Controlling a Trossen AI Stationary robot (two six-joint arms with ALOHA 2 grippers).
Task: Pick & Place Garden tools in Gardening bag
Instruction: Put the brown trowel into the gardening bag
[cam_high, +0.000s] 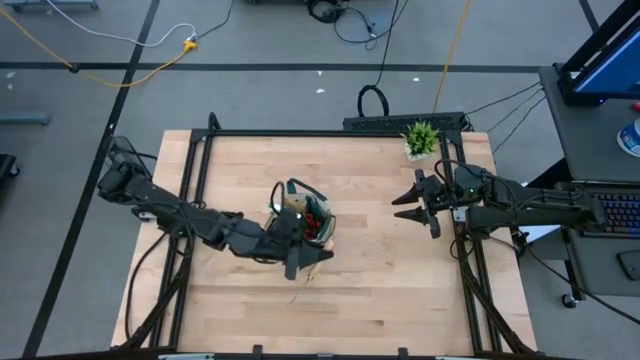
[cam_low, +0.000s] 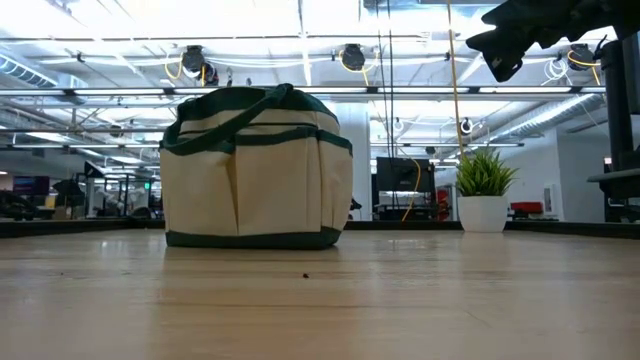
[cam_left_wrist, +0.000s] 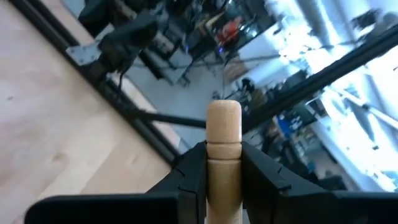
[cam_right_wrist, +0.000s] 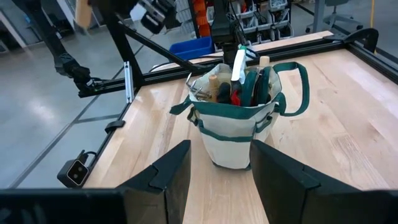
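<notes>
The khaki gardening bag (cam_high: 322, 235) with green trim stands on its base at the table's middle (cam_low: 255, 170). Several garden tools (cam_right_wrist: 239, 84) stick up out of it. My left gripper (cam_high: 303, 258) hangs just near-side of the bag, raised off the table, shut on a wooden-handled tool (cam_left_wrist: 224, 134). Only the tool's handle and thin metal shaft show, so I cannot tell which tool it is. My right gripper (cam_high: 408, 207) waits open at the table's right, raised and facing the bag (cam_right_wrist: 233, 134), nothing between its fingers. My left gripper pinches the tool's round wooden handle (cam_left_wrist: 224, 171) between its two fingers (cam_left_wrist: 193, 174), a little below the handle's grooved, rounded free end (cam_left_wrist: 224, 118). That end sticks out past the fingertips. The tool is lifted clear of the table; its other end sticks out on the near side of the gripper.
A small potted green plant (cam_high: 421, 140) stands at the table's far right corner (cam_low: 484, 195). A black frame rail (cam_high: 330, 131) runs around the wooden tabletop. Bare wood lies between the bag and my right gripper and along the near edge.
</notes>
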